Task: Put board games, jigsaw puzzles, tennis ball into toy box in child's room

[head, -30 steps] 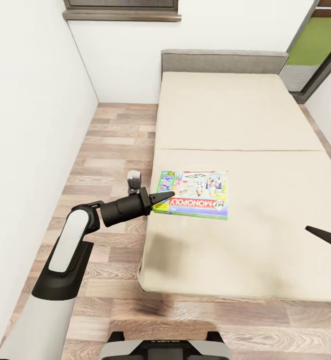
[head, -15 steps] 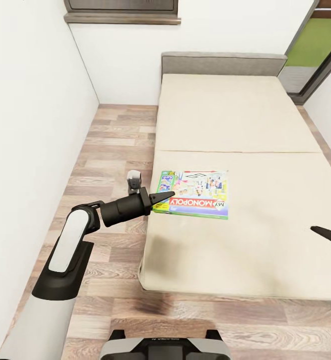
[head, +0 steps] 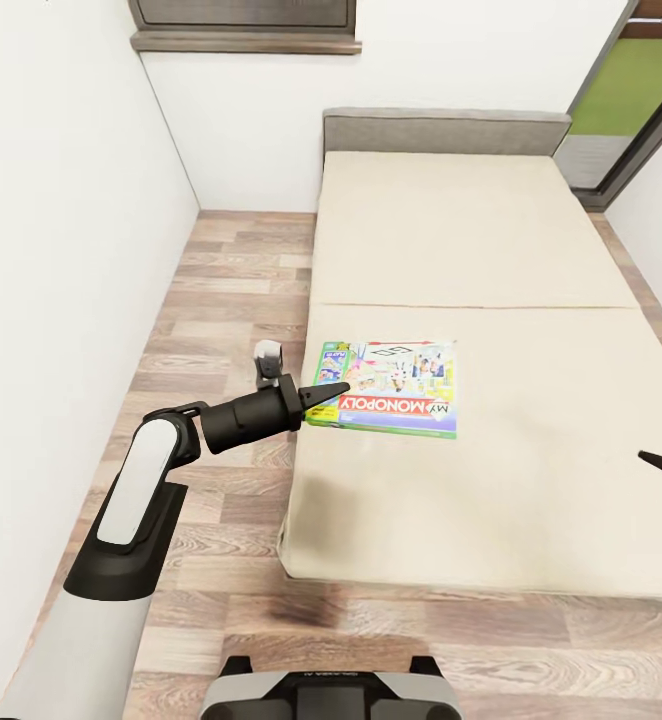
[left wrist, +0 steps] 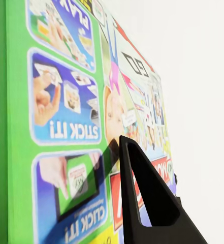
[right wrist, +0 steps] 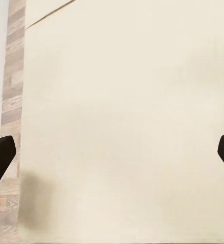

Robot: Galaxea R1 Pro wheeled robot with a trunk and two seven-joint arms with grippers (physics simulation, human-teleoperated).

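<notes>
- The Monopoly box (head: 386,388) is held in our left gripper above the bed (head: 491,260), near its left edge.
- Our left gripper (head: 329,391) grips the box's left edge; the left wrist view shows one finger (left wrist: 147,198) over the lid.
- Our right gripper (right wrist: 112,152) hangs wide open over bare cover, holding nothing.

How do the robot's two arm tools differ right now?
The left tool holds the Monopoly box at its near corner; the right tool hovers over bare bed cover. Left's fingers are closed on the box; right's fingers are spread wide. Both are black and pointed.
</notes>
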